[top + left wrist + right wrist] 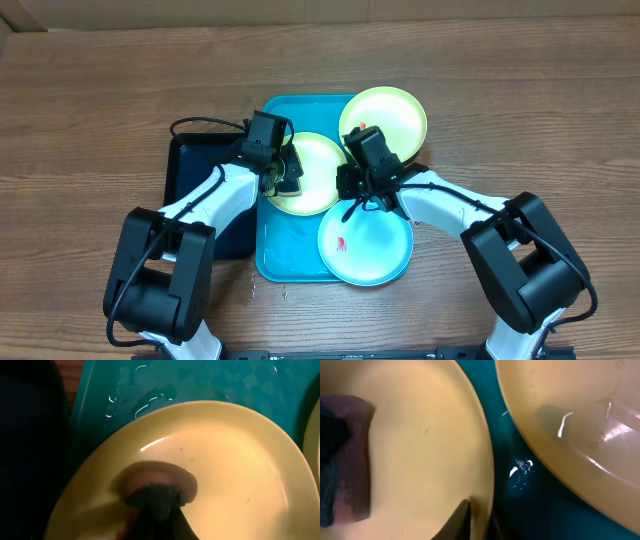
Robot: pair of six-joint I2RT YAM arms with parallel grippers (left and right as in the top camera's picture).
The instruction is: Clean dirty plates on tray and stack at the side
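Overhead view: bright, even light from above, sharp focus, soft shadows on wood table (100,80). Both wrist views dimmer w/ warm yellow cast, very close & soft-focus. Left wrist: small white glints on wet tray (200,380), upper left; bottom centre goes dark & blurred. Right wrist: white glare streaks on plate (580,425) at right, one glint at frame centre.

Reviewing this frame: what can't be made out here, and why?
1. Whether the left pincer is shut: overhead, the wrist body covers it; left wrist view, only a dark shape by the sponge, cut by the bottom edge.
2. Whether the right pincer grips the middle green plate: the right wrist view cuts off all but the two fingertips at the rim.
3. That plate's smear: unseen in every view; the sponge and left pincer cover part.
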